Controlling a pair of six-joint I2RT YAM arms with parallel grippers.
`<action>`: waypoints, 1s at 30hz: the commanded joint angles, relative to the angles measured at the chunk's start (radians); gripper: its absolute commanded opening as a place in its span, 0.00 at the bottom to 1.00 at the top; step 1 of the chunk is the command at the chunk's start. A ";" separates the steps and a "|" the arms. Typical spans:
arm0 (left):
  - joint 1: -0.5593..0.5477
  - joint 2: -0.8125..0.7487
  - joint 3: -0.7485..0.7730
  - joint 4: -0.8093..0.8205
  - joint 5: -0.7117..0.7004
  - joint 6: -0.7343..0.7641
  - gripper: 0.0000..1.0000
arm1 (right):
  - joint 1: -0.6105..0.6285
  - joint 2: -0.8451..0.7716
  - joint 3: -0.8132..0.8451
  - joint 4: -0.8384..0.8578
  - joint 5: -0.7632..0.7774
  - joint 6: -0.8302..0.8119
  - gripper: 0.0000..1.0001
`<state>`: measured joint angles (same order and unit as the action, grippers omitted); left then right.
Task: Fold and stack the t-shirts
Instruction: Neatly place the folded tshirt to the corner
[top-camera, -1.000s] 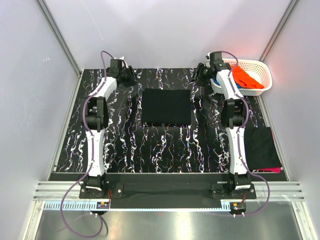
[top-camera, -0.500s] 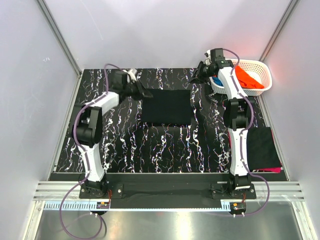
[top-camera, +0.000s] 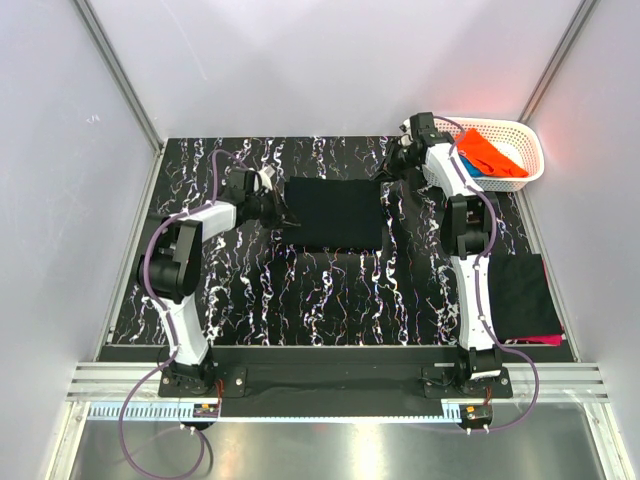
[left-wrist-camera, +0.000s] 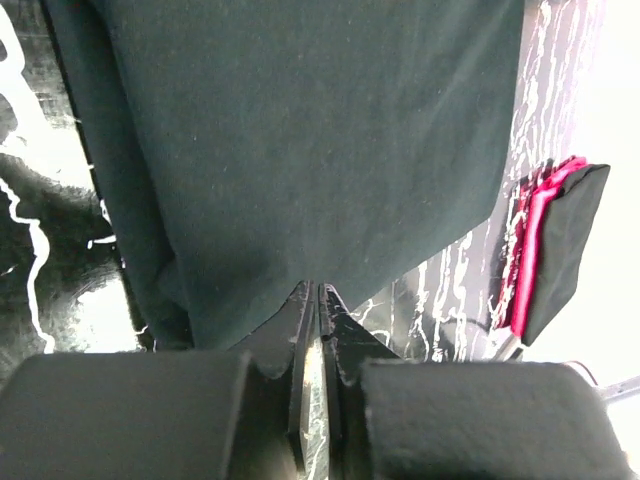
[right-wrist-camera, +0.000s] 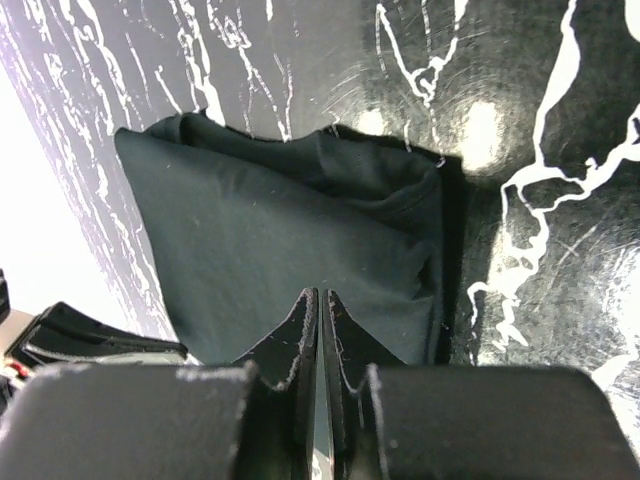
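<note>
Top external view: a black desk (top-camera: 330, 290) veined with white carries a folded black t-shirt (top-camera: 335, 213), lying flat as a neat rectangle slightly above the centre of the frame. The left arm bends in from the left, and its left claw (top-camera: 281, 209) sits at the middle of the shirt's left edge. The right arm runs up the right side of the frame, and its right claw (top-camera: 391, 167) is just beside the shirt's upper right corner.

At the upper right stands a white basket (top-camera: 530, 140) holding an orange t-shirt (top-camera: 490, 155) and a bit of blue cloth (top-camera: 470, 172). At the lower right edge of the desk lies a stack of folded shirts (top-camera: 525, 295), black on top with a magenta edge showing beneath.

Left wrist view: the left claw is clenched, fingers pressed nearly together, with their tips at the shirt's hem. Right wrist view: the right claw is clenched the same way, its tips over a rumpled corner of the shirt. Whether either claw has cloth pinched between its fingers cannot be told.
</note>
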<state>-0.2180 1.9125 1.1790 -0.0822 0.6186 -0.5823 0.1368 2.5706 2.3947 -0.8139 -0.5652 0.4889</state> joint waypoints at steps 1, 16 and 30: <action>0.000 -0.053 -0.041 0.006 -0.025 0.039 0.08 | 0.007 0.006 0.006 0.048 0.021 0.011 0.10; 0.000 -0.090 -0.185 -0.045 -0.075 0.116 0.04 | 0.006 0.163 0.152 0.055 0.099 0.033 0.12; 0.009 -0.188 -0.010 -0.053 -0.054 0.112 0.23 | 0.006 -0.050 0.092 -0.001 0.085 0.016 0.40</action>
<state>-0.2150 1.7397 1.0729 -0.1936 0.5415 -0.4675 0.1375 2.6808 2.4981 -0.7872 -0.4873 0.5320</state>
